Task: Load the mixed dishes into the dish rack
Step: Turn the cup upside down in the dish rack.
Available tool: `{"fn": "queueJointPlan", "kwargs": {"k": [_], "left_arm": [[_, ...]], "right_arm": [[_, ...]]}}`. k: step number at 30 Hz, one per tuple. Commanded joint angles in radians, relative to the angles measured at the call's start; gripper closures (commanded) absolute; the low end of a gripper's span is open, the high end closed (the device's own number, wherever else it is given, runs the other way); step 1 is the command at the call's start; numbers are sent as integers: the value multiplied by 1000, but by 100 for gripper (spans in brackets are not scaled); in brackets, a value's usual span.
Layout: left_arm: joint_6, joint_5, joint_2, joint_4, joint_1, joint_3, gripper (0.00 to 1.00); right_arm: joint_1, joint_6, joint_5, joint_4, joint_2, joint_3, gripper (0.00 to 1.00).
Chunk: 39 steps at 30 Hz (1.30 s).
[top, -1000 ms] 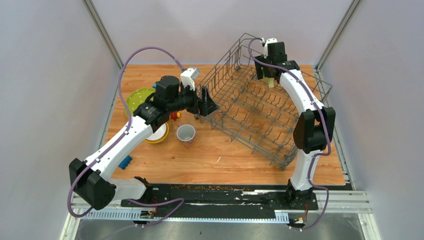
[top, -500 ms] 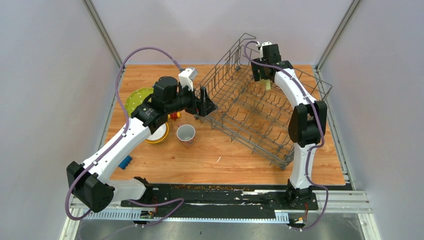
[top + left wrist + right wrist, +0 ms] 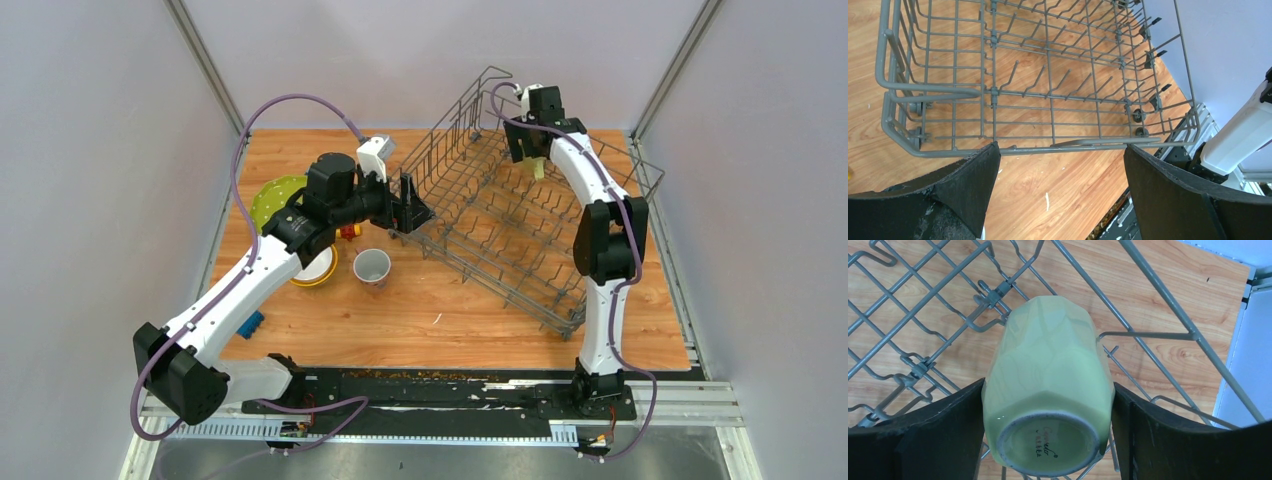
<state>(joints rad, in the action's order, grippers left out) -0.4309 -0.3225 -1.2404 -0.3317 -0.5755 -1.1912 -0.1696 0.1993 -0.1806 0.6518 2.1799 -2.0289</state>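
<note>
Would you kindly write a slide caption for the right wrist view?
A pale-green mug, base up, held by the right gripper above the dish rack.

The top camera looks down from high behind the near edge across the whole orange-brown wooden counter (image 3: 430, 300). Both wrist cameras sit close, facing down into the large grey wire dish rack (image 3: 500, 215), shared by all views.

A wooden desk (image 3: 450, 300) carries a blue block (image 3: 250, 324) near its left edge, a small red-and-yellow toy (image 3: 349, 232) farther back, and a white scrap (image 3: 437, 318) near the front.
</note>
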Motion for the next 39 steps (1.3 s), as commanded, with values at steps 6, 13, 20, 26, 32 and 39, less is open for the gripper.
{"fn": "queueJointPlan", "kwargs": {"k": [6, 13, 20, 26, 32, 39], "left_arm": [[17, 0, 24, 9, -4, 0, 0], [15, -9, 15, 6, -4, -7, 0], [17, -14, 18, -4, -4, -9, 0], [10, -25, 11, 3, -4, -12, 0], [9, -44, 0, 0, -4, -22, 0], [23, -39, 6, -21, -4, -27, 0]], "right_arm": [[34, 129, 199, -8, -14, -59, 50], [34, 212, 200, 13, -7, -57, 47], [35, 198, 114, 38, 24, -97, 48], [17, 188, 78, 61, 27, -96, 48], [18, 192, 109, 65, 71, -80, 45], [24, 221, 208, 66, 90, -90, 44]]}}
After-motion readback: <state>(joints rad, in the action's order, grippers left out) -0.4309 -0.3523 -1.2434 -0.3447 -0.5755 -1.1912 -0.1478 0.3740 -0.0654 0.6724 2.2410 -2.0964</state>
